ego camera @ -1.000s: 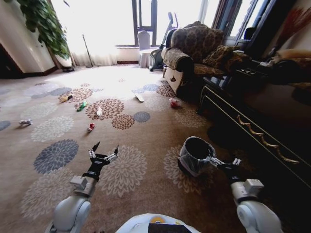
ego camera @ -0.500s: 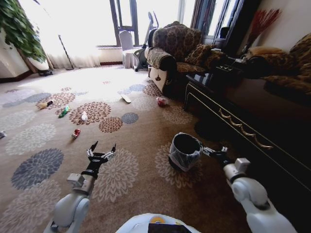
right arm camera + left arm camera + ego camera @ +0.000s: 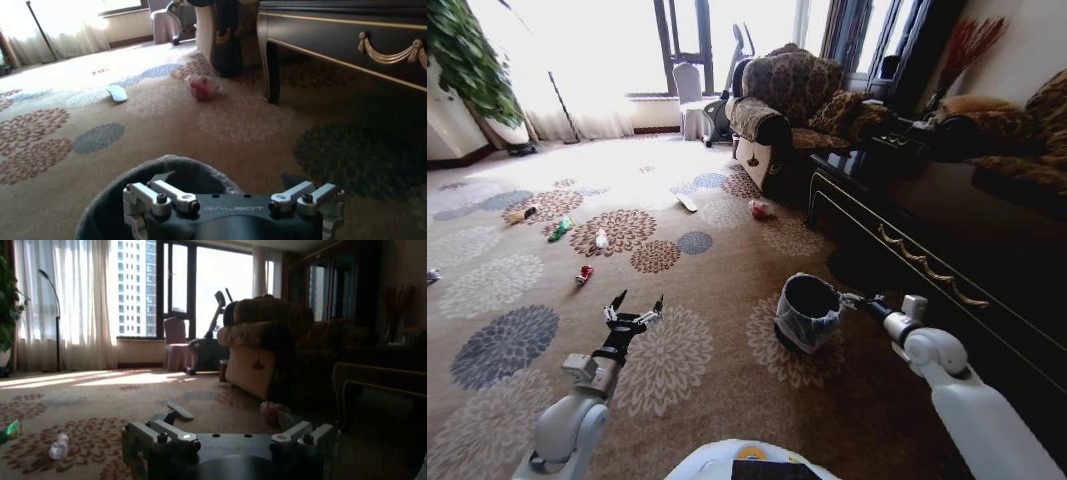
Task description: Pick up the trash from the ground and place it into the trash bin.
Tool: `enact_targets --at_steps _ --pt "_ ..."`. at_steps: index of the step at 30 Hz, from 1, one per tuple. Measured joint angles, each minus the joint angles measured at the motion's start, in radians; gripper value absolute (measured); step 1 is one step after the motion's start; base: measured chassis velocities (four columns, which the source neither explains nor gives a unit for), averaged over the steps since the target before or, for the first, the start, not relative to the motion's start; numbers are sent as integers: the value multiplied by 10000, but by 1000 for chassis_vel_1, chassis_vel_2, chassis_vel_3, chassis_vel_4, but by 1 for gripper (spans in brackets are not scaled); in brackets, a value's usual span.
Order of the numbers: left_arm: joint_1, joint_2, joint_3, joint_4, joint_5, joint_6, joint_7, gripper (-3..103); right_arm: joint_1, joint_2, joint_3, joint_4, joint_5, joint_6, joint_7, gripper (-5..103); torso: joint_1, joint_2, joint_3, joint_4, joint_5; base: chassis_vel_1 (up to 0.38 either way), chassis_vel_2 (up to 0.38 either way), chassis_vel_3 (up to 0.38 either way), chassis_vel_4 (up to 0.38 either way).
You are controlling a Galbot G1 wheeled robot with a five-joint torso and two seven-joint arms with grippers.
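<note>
Left pincer [image 3: 634, 308]: spread, empty, above carpet [image 3: 697, 380]
Right pincer [image 3: 852, 299]: open, at bin [image 3: 807, 312] rim
Trash [image 3: 584, 274]: scattered near carpet's far left

Floral carpet [image 3: 717, 390], scattered trash [image 3: 584, 274], lined trash bin [image 3: 807, 312] standing upright

Trash bin [image 3: 807, 312] right of the left gripper [image 3: 634, 305], trash [image 3: 584, 274] farther ahead.
</note>
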State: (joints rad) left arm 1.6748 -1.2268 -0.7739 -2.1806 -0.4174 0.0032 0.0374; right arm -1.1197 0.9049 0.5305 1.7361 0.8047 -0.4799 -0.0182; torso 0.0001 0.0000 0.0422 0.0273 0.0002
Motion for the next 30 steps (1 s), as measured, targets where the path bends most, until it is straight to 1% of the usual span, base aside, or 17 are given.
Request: enact_targets --at_steps 1,2,3,8,9,10,13,15,17,19,21,28,29,30 --pt "-41 -9 2 58 -4 -4 0 100 98 -47 -72 -190 -257 141 1 100 0 0 0 -3 0 0 0 0 0" --pt "-64 -7 2 94 -15 -4 0 100 150 -88 -105 -268 -393 111 1 100 0 0 0 -5 0 0 0 0 0" --pt "-94 9 2 154 -22 -5 0 100 267 -140 -194 -352 -457 -80 0 100 0 0 0 -7 -3 0 0 0 0" --pt "-154 44 3 302 -24 -5 1 100 731 -215 -652 -796 -444 -254 0 100 0 0 -1 -2 0 0 0 0 0" --pt "-174 49 2 364 -24 -6 4 100 960 -244 -911 -1043 -382 -304 0 100 0 0 0 1 -1 0 0 0 0" --pt "-189 56 2 408 -29 -11 6 100 1139 -260 -1121 -1213 -273 -346 0 100 0 0 0 0 -1 0 0 0 0" --pt "-198 61 1 441 -38 -19 8 100 1278 -267 -1283 -1322 -169 -426 0 100 0 0 0 0 -1 0 0 0 0" --pt "-235 76 -52 609 -141 -101 14 100 1804 -249 -1781 -1952 119 -776 0 100 0 0 -1 -1 -3 0 0 0 0" --pt "-246 72 -64 652 -165 -133 16 100 1920 -216 -1849 -2100 283 -828 0 100 0 0 -1 -3 -1 0 0 0 0" --pt "-242 62 -67 693 -242 -161 26 100 2111 -142 -1889 -2231 824 -1118 0 100 0 0 -1 -1 -2 0 0 0 0" --pt "-239 59 -66 717 -285 -164 28 100 2161 -121 -1920 -2262 952 -1250 0 100 0 0 -1 0 -4 0 0 0 0" --pt "-279 93 -61 779 -392 -170 35 100 2314 -56 -2199 -2531 858 -1375 0 100 0 0 -1 -1 -1 0 0 0 0" --pt "-288 100 -61 779 -418 -170 35 100 2325 -53 -2227 -2571 824 -1381 0 103 0 0 -1 -1 -1 0 0 0 0" --pt "-293 102 -58 778 -429 -171 36 100 2338 -51 -2245 -2595 806 -1409 0 100 0 0 -1 -2 -3 0 0 0 0"
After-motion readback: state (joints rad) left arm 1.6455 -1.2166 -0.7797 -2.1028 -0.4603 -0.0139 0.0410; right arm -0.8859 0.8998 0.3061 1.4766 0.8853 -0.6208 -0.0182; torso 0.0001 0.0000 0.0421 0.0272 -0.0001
